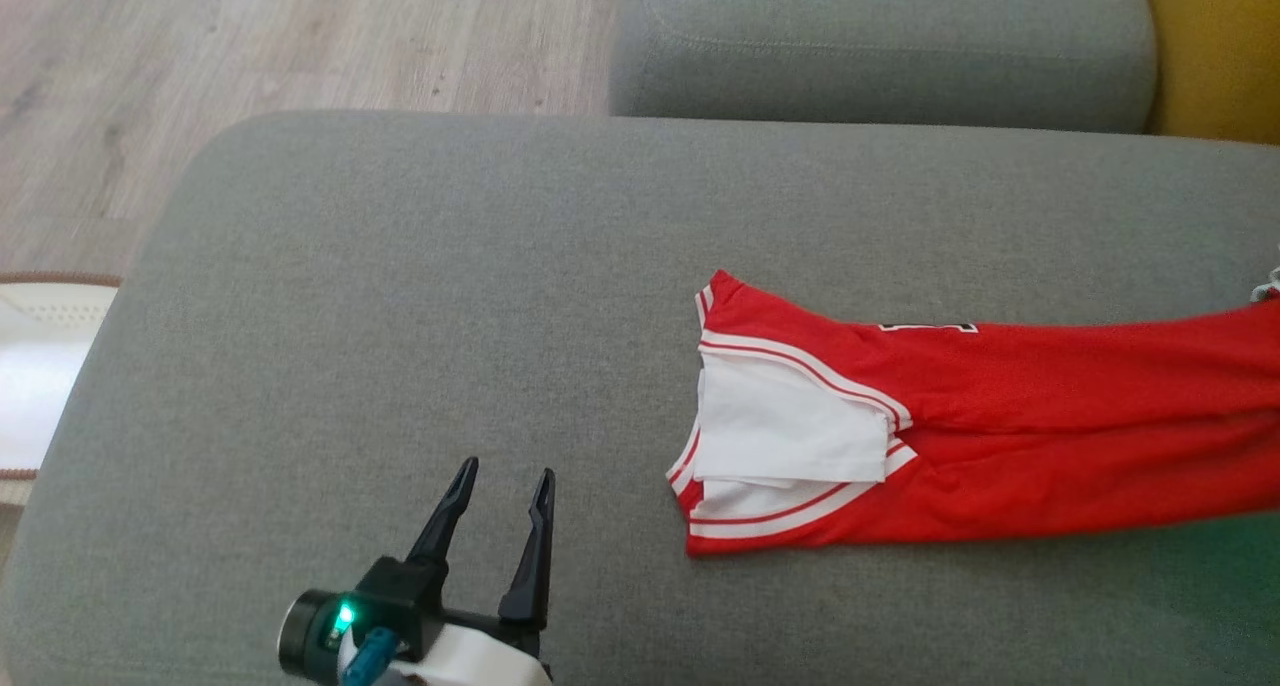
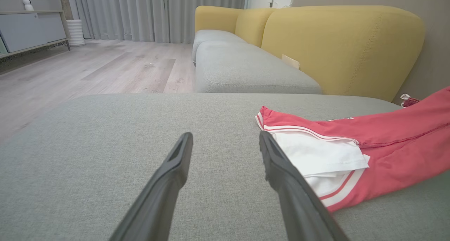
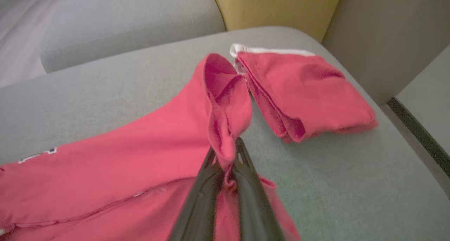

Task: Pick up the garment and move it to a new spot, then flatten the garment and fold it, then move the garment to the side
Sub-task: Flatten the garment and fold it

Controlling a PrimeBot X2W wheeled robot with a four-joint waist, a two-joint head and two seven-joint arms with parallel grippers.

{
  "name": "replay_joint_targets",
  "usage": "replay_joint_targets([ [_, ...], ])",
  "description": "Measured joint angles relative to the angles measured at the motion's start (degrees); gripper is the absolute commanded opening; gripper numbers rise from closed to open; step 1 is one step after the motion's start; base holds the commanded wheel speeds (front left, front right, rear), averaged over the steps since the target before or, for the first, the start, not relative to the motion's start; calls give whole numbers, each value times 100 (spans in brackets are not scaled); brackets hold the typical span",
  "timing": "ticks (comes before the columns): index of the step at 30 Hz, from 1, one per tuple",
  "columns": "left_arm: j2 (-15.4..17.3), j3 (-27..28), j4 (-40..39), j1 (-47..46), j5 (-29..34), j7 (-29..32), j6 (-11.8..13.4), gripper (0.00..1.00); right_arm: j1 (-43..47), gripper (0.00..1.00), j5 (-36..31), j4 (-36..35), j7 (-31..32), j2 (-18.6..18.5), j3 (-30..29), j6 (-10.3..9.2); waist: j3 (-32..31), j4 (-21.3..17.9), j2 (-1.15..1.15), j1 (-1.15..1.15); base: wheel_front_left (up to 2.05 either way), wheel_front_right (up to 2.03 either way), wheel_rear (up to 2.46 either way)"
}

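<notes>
A red garment [image 1: 1050,436] with white-striped trim and a white inner panel lies stretched across the grey sofa seat [image 1: 400,316], running off the right edge of the head view. In the right wrist view my right gripper [image 3: 226,158] is shut on a bunched end of the garment [image 3: 140,156], lifting that end off the cushion. My left gripper [image 1: 505,476] hovers open over bare cushion to the left of the garment's striped end. Seen from the left wrist, the left gripper [image 2: 225,141] holds nothing and the garment [image 2: 351,153] lies just right of its right finger.
A second red garment [image 3: 306,93], folded, sits near the cushion's far corner in the right wrist view. A neighbouring grey seat [image 1: 880,46] and yellow backrest [image 2: 344,47] lie beyond. Wood floor [image 1: 250,46] is at the upper left, a pale basket [image 1: 40,366] at the left.
</notes>
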Motion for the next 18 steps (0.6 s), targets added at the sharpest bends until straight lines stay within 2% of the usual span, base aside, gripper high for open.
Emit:
replay_joint_targets([
  [5, 0, 0, 46, 1, 0, 0, -24, 100, 79, 0, 75, -879, 309, 102, 237, 0, -125, -24, 0, 0, 0, 0, 0],
  [12, -2, -56, 15, 1, -2, 0, -47, 100, 473, 0, 147, -1989, 755, 923, 530, 0, -246, 163, 0, 0, 0, 0, 0],
  [18, -2, -198, 20, 2, -65, 0, -44, 100, 602, 0, 230, -2572, 914, 1599, 866, 0, -287, 444, 0, 0, 0, 0, 0],
])
